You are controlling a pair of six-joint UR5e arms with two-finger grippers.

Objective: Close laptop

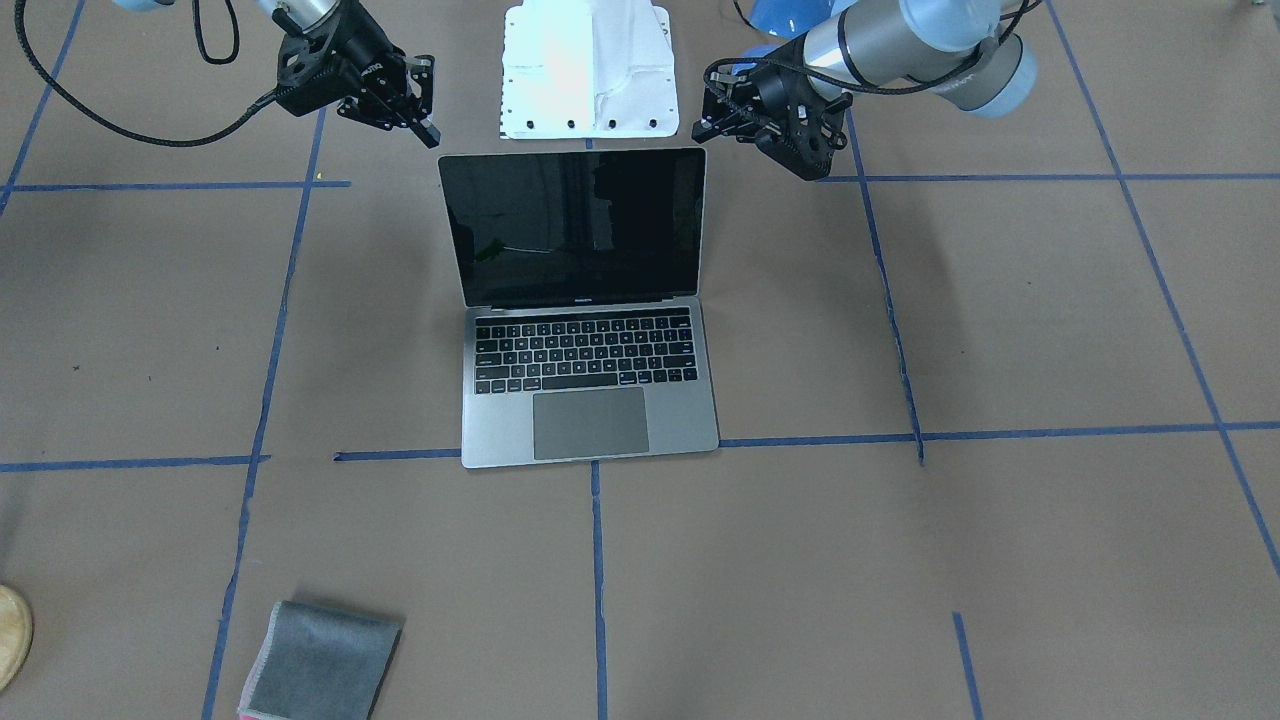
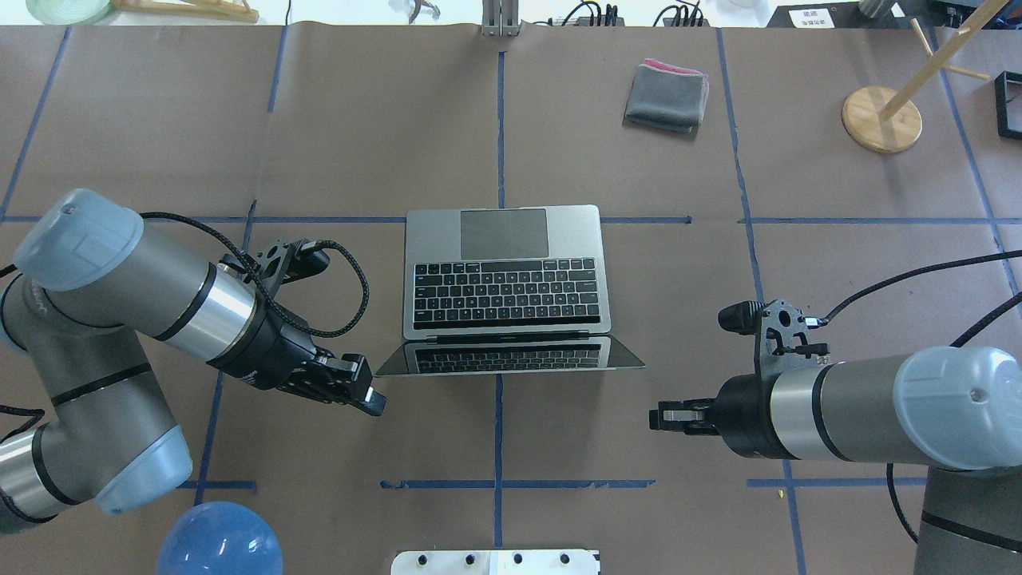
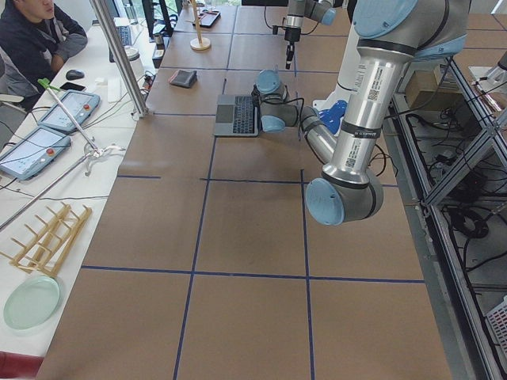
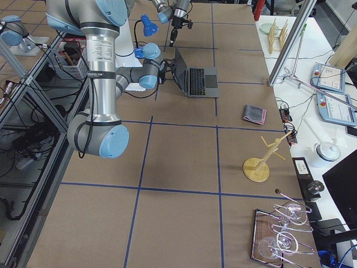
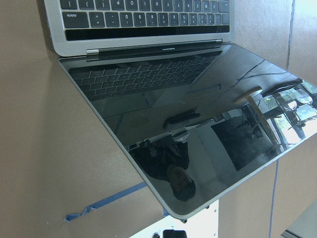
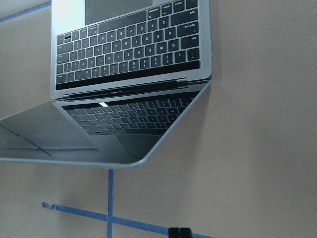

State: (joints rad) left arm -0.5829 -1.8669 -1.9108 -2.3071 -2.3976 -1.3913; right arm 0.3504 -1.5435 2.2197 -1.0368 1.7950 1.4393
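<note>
The laptop (image 1: 590, 420) stands open in the middle of the table, its glossy black screen (image 1: 575, 225) tilted back toward my base. It also shows in the overhead view (image 2: 503, 271), the left wrist view (image 5: 198, 139) and the right wrist view (image 6: 129, 44). My left gripper (image 2: 374, 399) hovers by the lid's left corner, apart from it, and looks shut and empty. My right gripper (image 2: 661, 418) hovers near the lid's right corner, apart from it, and also looks shut and empty. In the front-facing view the left gripper (image 1: 708, 125) and the right gripper (image 1: 428, 125) flank the lid's top edge.
A grey folded cloth (image 2: 667, 96) lies at the far side, right of centre. A wooden stand (image 2: 882, 120) is at the far right. A blue dome (image 2: 219, 539) and a white mounting plate (image 1: 590, 70) sit near my base. A person (image 3: 32, 39) sits at a side desk.
</note>
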